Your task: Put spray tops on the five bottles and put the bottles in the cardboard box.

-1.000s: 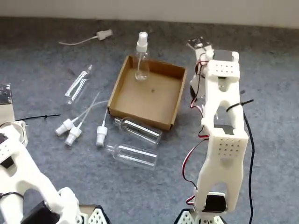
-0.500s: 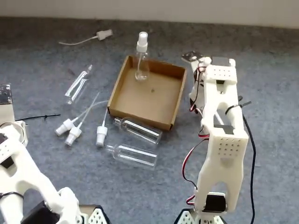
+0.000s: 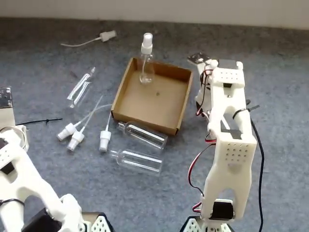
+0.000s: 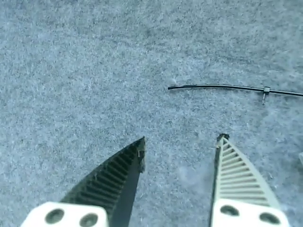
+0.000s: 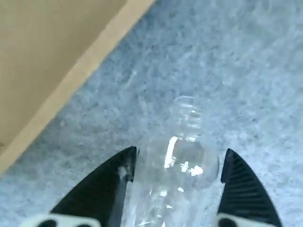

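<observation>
From above, the shallow brown cardboard box (image 3: 145,124) sat on the grey carpeted worktop (image 3: 275,72). At the box's far edge, inside it, a clear plastic bottle with a white spray top (image 3: 146,63) stood upright. Two clear uncapped bottles lay just in front of the box, the nearer bottle (image 3: 143,135) and the farther bottle (image 3: 136,161). A third clear bottle (image 3: 80,88) lay to the box's left. Three white spray tops with thin tubes (image 3: 76,140) lay off its front left corner, and a lone spray top (image 3: 107,35) lay well beyond it. My right arm (image 3: 227,125) stretched along the box's right side.

At my left wrist, my left claw (image 4: 181,140) was spread over bare worktop, near a thin black cable tie (image 4: 227,87).

At my right wrist, my right claw (image 5: 180,152) was spread around a clear open-necked bottle (image 5: 182,165), a finger close against each flank. That bottle lay outside the box, beside its wall (image 5: 75,80).
</observation>
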### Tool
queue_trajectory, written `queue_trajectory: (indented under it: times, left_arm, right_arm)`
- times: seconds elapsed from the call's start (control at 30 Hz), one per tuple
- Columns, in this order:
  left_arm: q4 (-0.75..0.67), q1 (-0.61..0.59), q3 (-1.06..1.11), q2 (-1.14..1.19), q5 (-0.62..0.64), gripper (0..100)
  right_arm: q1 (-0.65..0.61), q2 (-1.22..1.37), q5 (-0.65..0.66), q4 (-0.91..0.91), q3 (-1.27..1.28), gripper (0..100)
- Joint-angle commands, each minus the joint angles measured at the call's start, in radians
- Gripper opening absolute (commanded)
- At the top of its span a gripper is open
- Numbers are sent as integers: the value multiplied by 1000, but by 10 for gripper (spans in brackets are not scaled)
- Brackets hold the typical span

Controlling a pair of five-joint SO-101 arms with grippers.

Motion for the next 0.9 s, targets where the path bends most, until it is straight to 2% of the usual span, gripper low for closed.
queue_trajectory:
  times: [0.0,0.07,0.23,0.6,0.7,0.77,0.87]
  left_arm:
    - [-9,-7,-2,-13,-5,225]
    - [-9,-7,-2,-13,-5,225]
    - [-9,-7,-2,-13,-5,225]
    - [-9,2,-8,-13,-3,224]
    - [2,41,-12,-13,-3,225]
    - [80,96,-39,-7,-3,225]
    - [290,191,-145,-4,3,225]
  right_arm:
    - [-7,-13,-23,-28,-2,241]
    - [-8,-13,-25,-45,-1,228]
    - [-4,-16,-61,-50,-8,108]
    - [-2,-82,-72,13,-10,92]
    - [-8,-177,-161,53,-10,45]
    - [-8,-254,-210,77,-8,23]
    - [-10,-366,-232,104,-1,23]
